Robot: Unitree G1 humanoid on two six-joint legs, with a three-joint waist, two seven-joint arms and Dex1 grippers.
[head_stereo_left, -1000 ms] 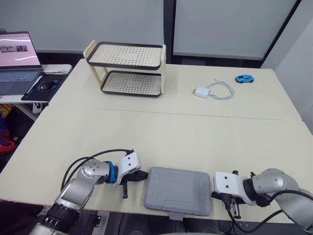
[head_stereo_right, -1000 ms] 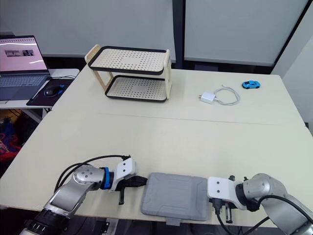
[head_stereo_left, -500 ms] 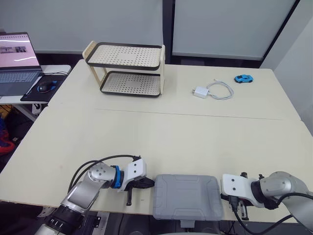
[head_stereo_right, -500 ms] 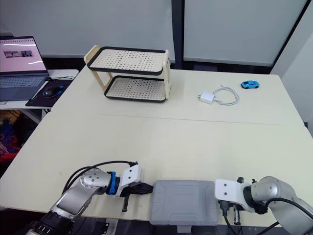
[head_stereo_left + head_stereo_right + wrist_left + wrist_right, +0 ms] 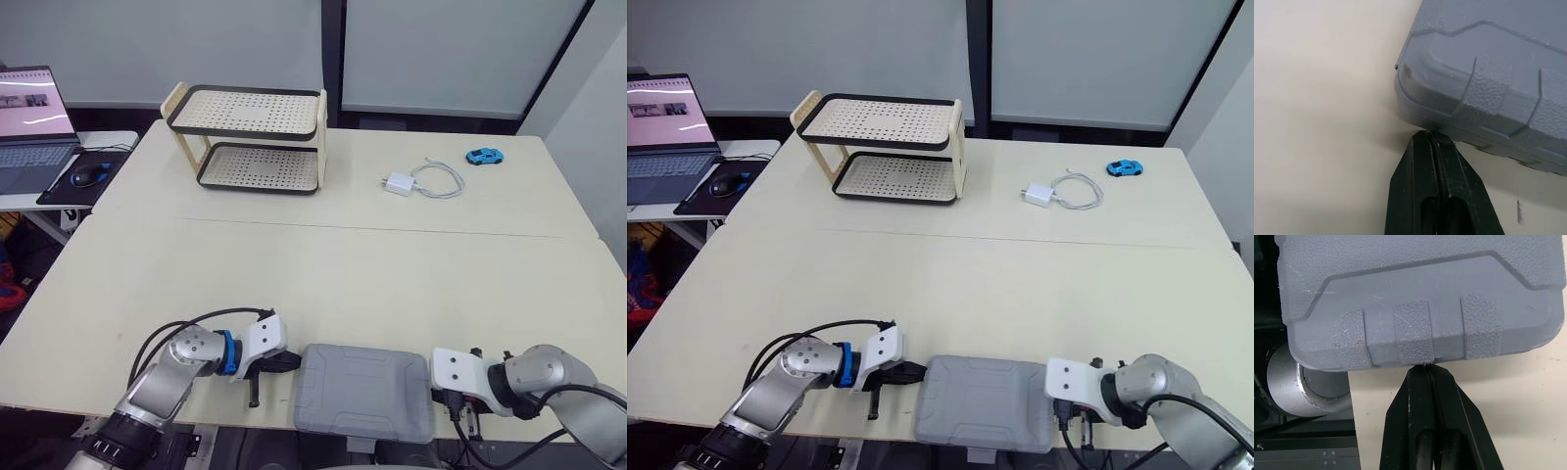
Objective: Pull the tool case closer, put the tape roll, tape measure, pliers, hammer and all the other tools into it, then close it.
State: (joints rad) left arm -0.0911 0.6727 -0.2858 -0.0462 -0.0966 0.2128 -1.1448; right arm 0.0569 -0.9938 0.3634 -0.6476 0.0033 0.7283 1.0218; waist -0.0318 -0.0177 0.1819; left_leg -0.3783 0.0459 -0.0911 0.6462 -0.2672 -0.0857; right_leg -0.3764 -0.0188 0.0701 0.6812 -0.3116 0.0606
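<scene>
The grey tool case (image 5: pixel 364 392) lies closed at the table's front edge, and its near side hangs over that edge. My left gripper (image 5: pixel 1427 138) is shut, with its tip touching the case's left side near a corner. My right gripper (image 5: pixel 1425 370) is also shut, and its tip presses against the ribbed right side of the case (image 5: pixel 1420 308). In the head views the left gripper (image 5: pixel 285 362) and the right gripper (image 5: pixel 438 396) flank the case. Neither holds anything.
A two-tier perforated rack (image 5: pixel 250 137) stands at the far left of the table. A white charger with its cable (image 5: pixel 402 184) and a blue toy car (image 5: pixel 487 156) lie far right. A laptop (image 5: pixel 29 108) and a mouse (image 5: pixel 85 174) sit on a side desk.
Over the last second the case slid nearer the front edge between both grippers, first rightward, then slightly back left. Both grippers stayed shut against its sides. The camera shifted a little.
</scene>
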